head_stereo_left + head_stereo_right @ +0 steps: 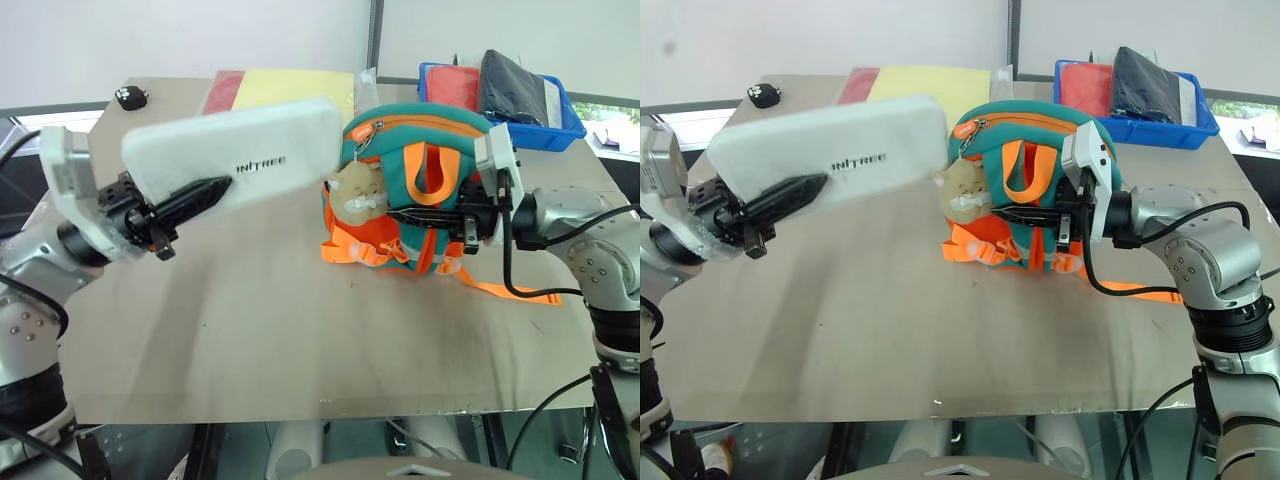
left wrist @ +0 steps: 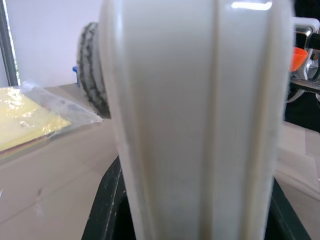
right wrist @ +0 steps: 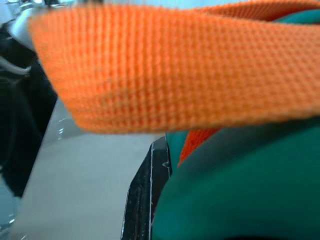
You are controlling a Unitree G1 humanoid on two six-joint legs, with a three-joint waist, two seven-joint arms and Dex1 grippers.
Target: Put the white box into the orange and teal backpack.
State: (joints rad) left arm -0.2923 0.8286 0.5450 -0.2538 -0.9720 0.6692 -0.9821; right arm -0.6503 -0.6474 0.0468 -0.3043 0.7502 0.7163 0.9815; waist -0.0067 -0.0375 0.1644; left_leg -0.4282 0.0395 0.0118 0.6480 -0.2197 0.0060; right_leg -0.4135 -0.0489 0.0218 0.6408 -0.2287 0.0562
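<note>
My left gripper (image 1: pixel 190 200) pinches the white box (image 1: pixel 235 155) aloft, left of the orange and teal backpack (image 1: pixel 415 185); my right gripper (image 1: pixel 425 215), pressed together, grips its fabric. The zip looks barely open, so the box may jam.

The white box (image 1: pixel 235 150), a flat rounded case with dark lettering, hangs tilted above the table, its far end near the orange and teal backpack (image 1: pixel 415 190), which stands upright with a tan plush toy.
</note>
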